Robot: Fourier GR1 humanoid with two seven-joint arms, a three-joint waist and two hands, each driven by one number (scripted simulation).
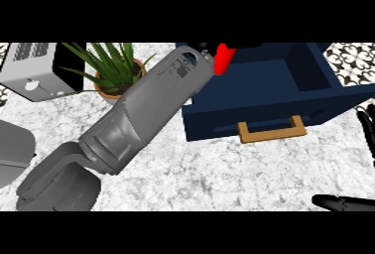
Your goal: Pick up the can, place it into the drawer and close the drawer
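Left hand point(206, 50) curled round the red can point(222, 58) over the open drawer point(278, 84) — right hand point(366, 124) rests open at the desk point(219, 173) edge.

Marbled counter point(219, 168): potted plant point(113, 69) and computer case at back-left, open blue drawer point(271, 89) at right.

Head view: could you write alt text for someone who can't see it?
The robot's left forearm reaches diagonally across a marble counter, holding a red can over an open dark blue drawer with a wooden handle. A potted plant and computer case stand at the left.
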